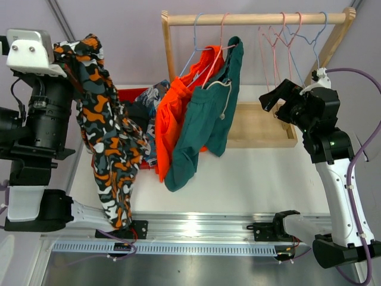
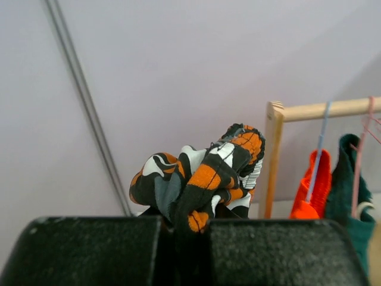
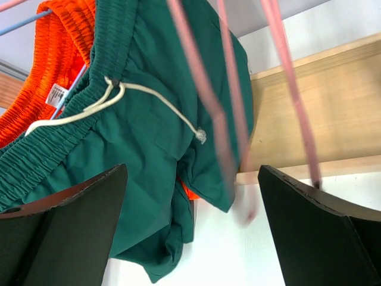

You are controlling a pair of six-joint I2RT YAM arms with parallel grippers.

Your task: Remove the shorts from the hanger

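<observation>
Roughly halfway: my left tool [image 2: 178, 238] clamps the print shorts [image 1: 110, 137], off the rack [image 1: 256, 19]; 2 left hanging, orange pair [image 1: 172, 113] and teal pair [image 1: 205, 125], right tool [image 3: 190, 223] gaping beside them.

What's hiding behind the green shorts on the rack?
The orange shorts hang behind the green shorts, sticking out at one side. The part the green pair covers cannot be seen.
</observation>
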